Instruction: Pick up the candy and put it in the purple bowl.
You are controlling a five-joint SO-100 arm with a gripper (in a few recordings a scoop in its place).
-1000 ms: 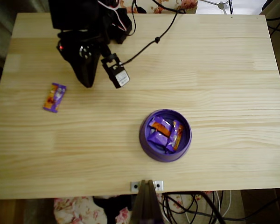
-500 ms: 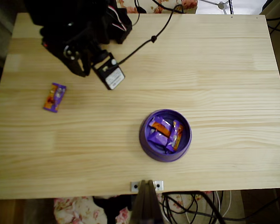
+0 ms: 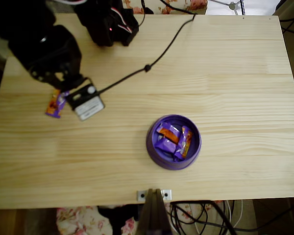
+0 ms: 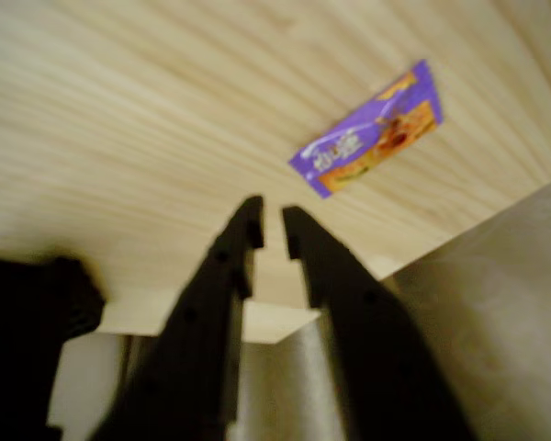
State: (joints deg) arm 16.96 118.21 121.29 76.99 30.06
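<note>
The big wooden surface (image 3: 225,73) fills most of the overhead view. The black arm (image 3: 49,49) sits at the upper left of that frame, over the left edge of the wood, with a black cable (image 3: 152,61) running from it toward the top.

The purple bowl (image 3: 173,142) rests on the wood a little below the middle of the overhead frame, well apart from the arm. A few purple and orange sweets (image 3: 172,139) lie inside it.

The jaws (image 4: 270,228) show in the wrist view as two dark prongs near the middle of the frame. Their tips are almost together, with just a thin gap, and nothing is between them.

The candy (image 4: 369,131) lies flat on the wood at the upper right of the wrist frame, near the jaw tips but not touching them. In the overhead view it lies at the left edge (image 3: 55,104), partly under the arm.
</note>
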